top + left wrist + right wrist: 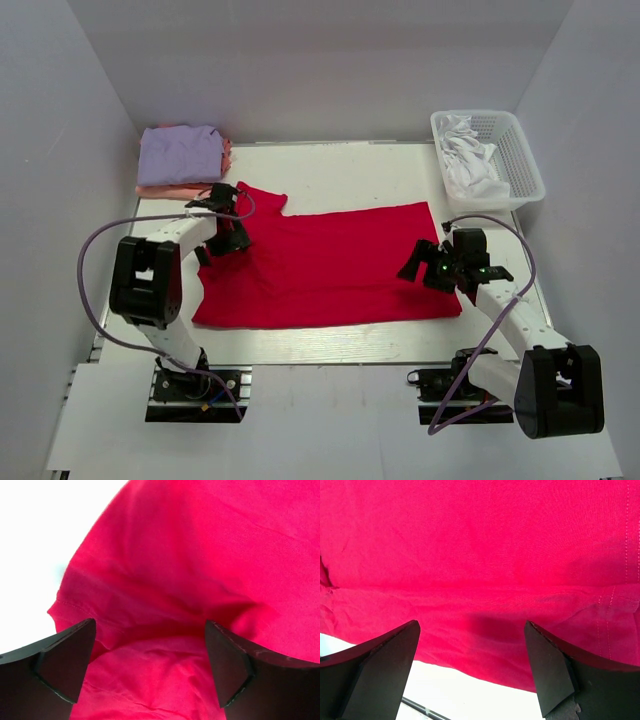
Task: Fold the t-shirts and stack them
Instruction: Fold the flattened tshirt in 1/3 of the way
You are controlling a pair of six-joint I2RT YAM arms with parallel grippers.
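A large bright red t-shirt (330, 262) lies spread on the white table. It fills the left wrist view (200, 555) and the right wrist view (480, 540). My left gripper (222, 238) is open over the shirt's left sleeve area, with rumpled red cloth between its fingers (65, 660). My right gripper (418, 262) is open over the shirt's right hem, its fingers (550, 670) apart just above the cloth edge. A folded lavender t-shirt (180, 153) lies on a salmon-pink one (170, 189) at the back left.
A white lattice basket (520, 160) with white cloth in it stands at the back right. White walls enclose the table on three sides. The table's near edge (330, 340) runs just below the red shirt.
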